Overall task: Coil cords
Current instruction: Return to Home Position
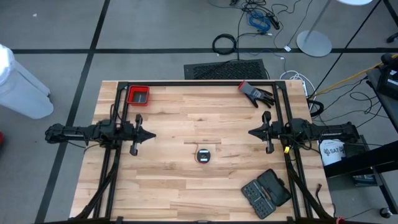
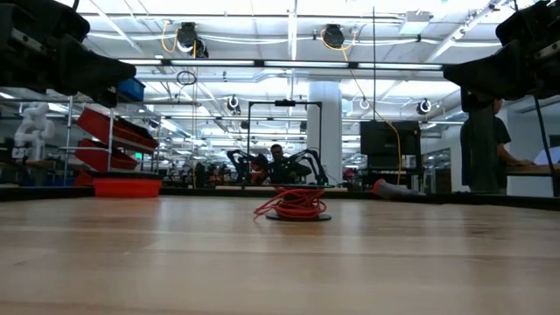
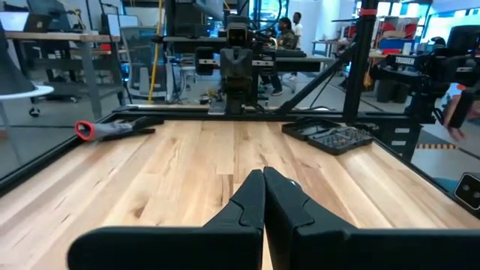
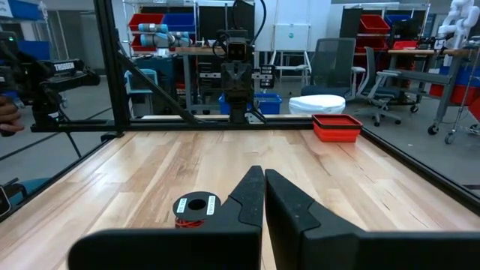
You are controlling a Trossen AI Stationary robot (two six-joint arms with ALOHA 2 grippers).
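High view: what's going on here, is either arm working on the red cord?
Neither arm is handling anything. The red cord lies wound on its black spool near the middle of the table, touched by nothing. The left claw and right claw hang at opposite sides, facing each other, both shut and empty, well apart from the cord. The coiling looks done.

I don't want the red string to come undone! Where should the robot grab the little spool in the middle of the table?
Probably by the black disc on top of the spool, coming straight down from above. It lies flat on the table, so its round rim offers two opposite edges to pinch. The red cord looks loosely wound, so squeezing that could pull loops free.
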